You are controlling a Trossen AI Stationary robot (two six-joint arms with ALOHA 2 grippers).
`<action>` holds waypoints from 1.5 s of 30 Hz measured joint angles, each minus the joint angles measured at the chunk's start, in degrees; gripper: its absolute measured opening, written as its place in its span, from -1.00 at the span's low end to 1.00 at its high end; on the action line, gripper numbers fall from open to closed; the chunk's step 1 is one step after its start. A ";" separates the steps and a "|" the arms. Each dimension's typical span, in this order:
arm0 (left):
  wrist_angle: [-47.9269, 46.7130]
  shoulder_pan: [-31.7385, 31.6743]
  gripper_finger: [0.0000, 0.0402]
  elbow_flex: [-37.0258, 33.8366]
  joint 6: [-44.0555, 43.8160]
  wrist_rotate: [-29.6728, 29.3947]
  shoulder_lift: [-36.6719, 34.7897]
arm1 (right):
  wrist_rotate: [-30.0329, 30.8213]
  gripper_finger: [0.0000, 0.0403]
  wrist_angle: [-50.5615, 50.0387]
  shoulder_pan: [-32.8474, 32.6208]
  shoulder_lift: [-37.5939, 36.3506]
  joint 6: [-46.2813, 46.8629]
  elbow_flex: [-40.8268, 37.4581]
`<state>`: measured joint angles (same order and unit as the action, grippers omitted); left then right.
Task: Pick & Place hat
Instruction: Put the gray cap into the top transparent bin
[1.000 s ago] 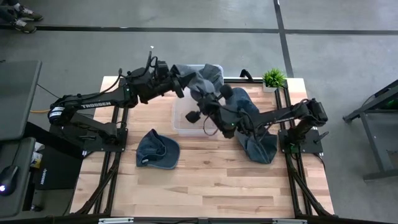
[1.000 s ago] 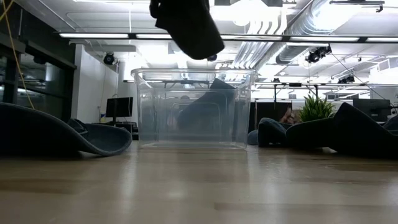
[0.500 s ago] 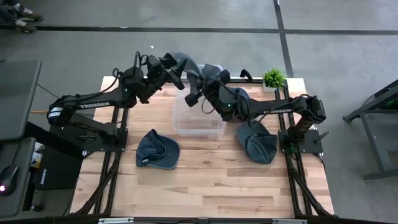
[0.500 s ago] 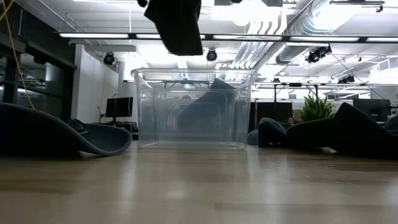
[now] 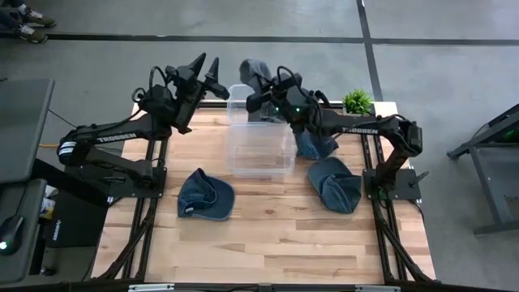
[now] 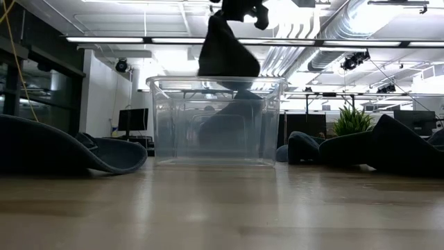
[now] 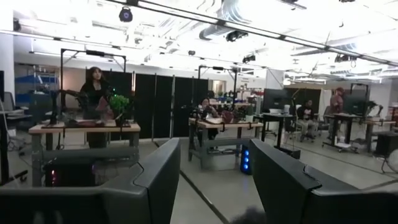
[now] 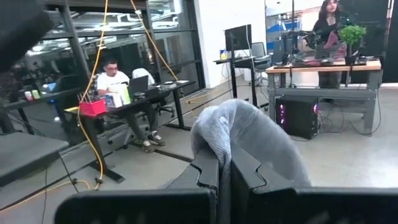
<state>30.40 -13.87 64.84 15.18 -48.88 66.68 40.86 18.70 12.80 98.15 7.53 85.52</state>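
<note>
A grey-blue hat (image 5: pixel 253 71) hangs over the far rim of the clear plastic bin (image 5: pixel 259 154), held up by my right gripper (image 5: pixel 259 88), which is shut on it. In the low view the hat (image 6: pixel 229 52) dangles just above the bin's top edge (image 6: pixel 215 80). My left gripper (image 5: pixel 208 71) stands open to the left of the bin's far corner, tipped upward, with nothing between its fingers (image 7: pixel 158 177). My right gripper pinches a bunched fold of the hat's cloth (image 8: pixel 217 134) between its two shut fingers; the cloth bulges out past the fingertips. The fingers reach in about level from the table's right side. The hat hangs slack below them, lifted clear of the table.
Three more hats lie on the wooden table: one (image 5: pixel 205 196) near the bin's left front, one (image 5: pixel 334 185) at the right, one (image 5: pixel 312 144) against the bin's right side. A small potted plant (image 5: pixel 357 101) stands at the far right corner. People sit at desks beyond the table.
My right gripper has carried the hat from over the bin toward the table's far edge, and the hat now hangs lower, just above the bin's rim. My left gripper has come away from the hat, drawn back toward the left and tipped upward.
</note>
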 joint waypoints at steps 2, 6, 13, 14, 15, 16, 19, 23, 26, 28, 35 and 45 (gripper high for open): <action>-0.56 0.00 -0.06 -0.01 0.00 0.00 -0.30 | -1.03 -1.00 0.01 0.94 0.00 0.06 0.00; -0.89 0.00 -0.06 -0.04 -1.01 -0.14 -0.63 | -2.61 -1.00 0.24 2.32 0.00 4.55 0.00; -0.99 0.00 -0.06 -0.04 -3.45 -0.39 -0.58 | -1.42 -1.00 7.29 3.92 0.00 12.37 -2.81; -1.03 0.00 -0.06 -0.04 -3.45 -0.41 -0.58 | -1.52 -1.00 9.00 4.13 0.00 13.38 -3.87; -1.29 0.02 -0.06 -0.04 -3.45 -0.55 -0.81 | -1.70 -1.00 10.69 4.25 0.00 14.93 -5.04; -1.77 0.02 -0.06 -0.04 -3.54 -0.77 -1.13 | -1.87 -1.00 12.47 4.41 0.00 16.78 -6.29; -2.84 0.02 -0.06 -0.04 -4.28 -0.84 -1.88 | -1.25 -1.00 20.42 4.50 0.00 21.95 -11.38; -6.01 0.02 -0.06 -0.04 -7.86 -0.79 -2.13 | 1.17 -1.00 36.20 4.50 0.00 23.82 -18.76; -8.76 0.02 -0.06 -0.04 -10.48 -0.71 -2.20 | 1.01 -1.00 46.03 4.93 0.00 25.30 -22.53; -10.67 0.03 -0.06 -0.04 -12.53 -0.48 -2.20 | 1.18 -1.00 49.60 5.34 0.00 27.22 -23.98; -14.11 0.02 -0.06 -0.04 -19.90 2.77 -1.87 | 4.09 -1.00 53.21 6.27 0.00 34.44 -25.44; -14.05 0.02 -0.06 -0.04 -23.22 9.65 -1.87 | 1.21 -1.00 55.12 6.36 4.40 38.43 -25.44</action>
<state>16.36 -13.85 64.79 -8.04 -39.23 64.82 42.07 73.82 19.16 102.55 45.96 60.07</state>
